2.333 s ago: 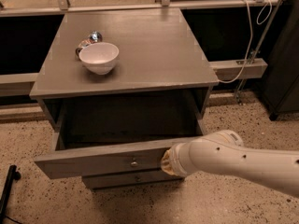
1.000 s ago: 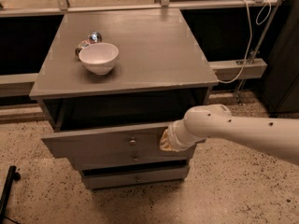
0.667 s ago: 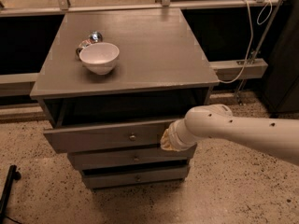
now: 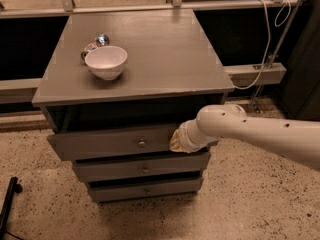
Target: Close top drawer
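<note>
The top drawer (image 4: 100,144) is a grey wood-grain drawer with a wide flat front and a small round metal knob (image 4: 141,143) at its centre. It stands out only a little from the cabinet, with a dark gap above it. My gripper (image 4: 175,141) is at the end of the white arm (image 4: 250,131), right of the knob, and presses against the drawer front.
A white bowl (image 4: 106,61) and a small shiny can (image 4: 95,44) sit on the cabinet top (image 4: 165,54). Two shorter drawer fronts (image 4: 142,169) lie below. A white cable (image 4: 265,39) hangs at the right. A black object (image 4: 7,204) lies on the speckled floor at the left.
The top drawer has slid back into the cabinet from well open to nearly shut. My gripper has moved inward with its front.
</note>
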Available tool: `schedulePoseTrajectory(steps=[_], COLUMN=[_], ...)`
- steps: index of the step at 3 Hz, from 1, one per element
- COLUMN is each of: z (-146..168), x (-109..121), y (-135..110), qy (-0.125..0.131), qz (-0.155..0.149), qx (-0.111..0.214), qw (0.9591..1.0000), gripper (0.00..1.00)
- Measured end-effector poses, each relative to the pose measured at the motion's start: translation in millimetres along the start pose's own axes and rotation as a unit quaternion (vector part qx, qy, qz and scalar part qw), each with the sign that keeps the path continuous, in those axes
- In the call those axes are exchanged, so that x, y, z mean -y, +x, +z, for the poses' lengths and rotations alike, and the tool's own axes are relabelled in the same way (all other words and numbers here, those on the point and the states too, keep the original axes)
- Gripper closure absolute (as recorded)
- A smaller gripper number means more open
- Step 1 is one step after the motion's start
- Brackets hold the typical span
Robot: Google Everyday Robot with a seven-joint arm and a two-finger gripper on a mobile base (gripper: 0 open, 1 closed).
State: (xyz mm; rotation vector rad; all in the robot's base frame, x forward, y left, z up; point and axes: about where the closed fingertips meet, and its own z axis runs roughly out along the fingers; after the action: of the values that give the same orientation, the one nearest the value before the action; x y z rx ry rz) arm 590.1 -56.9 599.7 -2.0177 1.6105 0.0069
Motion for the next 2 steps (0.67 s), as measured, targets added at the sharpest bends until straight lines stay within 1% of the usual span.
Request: schedulePoseTrajectory(steps=[1, 2], z=[1, 2], x=[11, 34], y=[-1, -3], qy=[0.010, 0.044], qz=[-0.008, -0.045], qx=[0.004, 0.014], qw=[0.9999, 0.9979], gripper=[1.00, 1.00])
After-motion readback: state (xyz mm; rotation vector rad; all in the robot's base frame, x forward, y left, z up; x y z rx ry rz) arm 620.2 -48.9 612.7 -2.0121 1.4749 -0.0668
